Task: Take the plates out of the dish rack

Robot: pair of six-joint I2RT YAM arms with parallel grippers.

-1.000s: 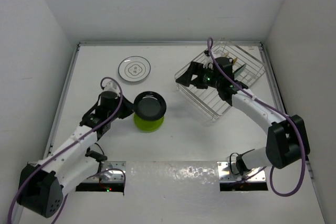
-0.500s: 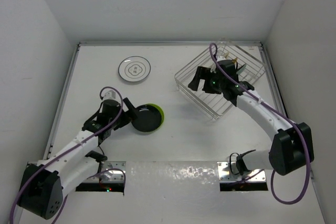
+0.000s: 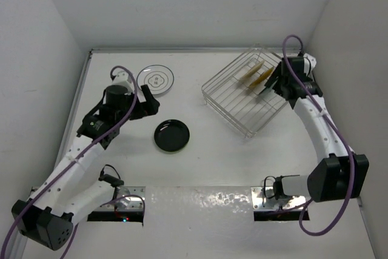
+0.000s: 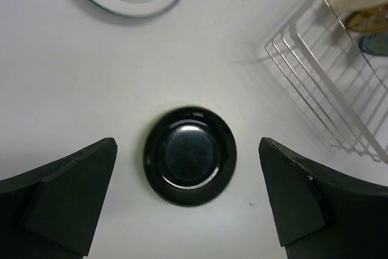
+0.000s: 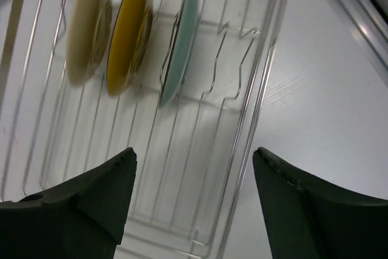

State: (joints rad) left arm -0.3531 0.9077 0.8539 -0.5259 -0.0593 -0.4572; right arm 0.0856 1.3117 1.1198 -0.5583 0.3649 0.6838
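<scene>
Dish rack (image 3: 225, 113) sits askew at the table's (image 3: 218, 162) far right, with cream plate (image 5: 86, 25), mustard plate (image 5: 127, 31) and teal plate (image 5: 180, 40) upright in its slots. A black plate (image 3: 171, 136) lies flat near centre, a white printed plate (image 3: 155, 80) beyond it. Fingers apart and empty, the left gripper (image 4: 187, 147) hangs above the black plate, the right gripper (image 5: 194, 156) above the rack.

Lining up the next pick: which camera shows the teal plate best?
Right wrist: the teal plate stands on edge in the dish rack, rightmost of three, close up and nearly whole. Left wrist catches only a bit at the frame's right edge; top external shows a tiny sliver.
</scene>
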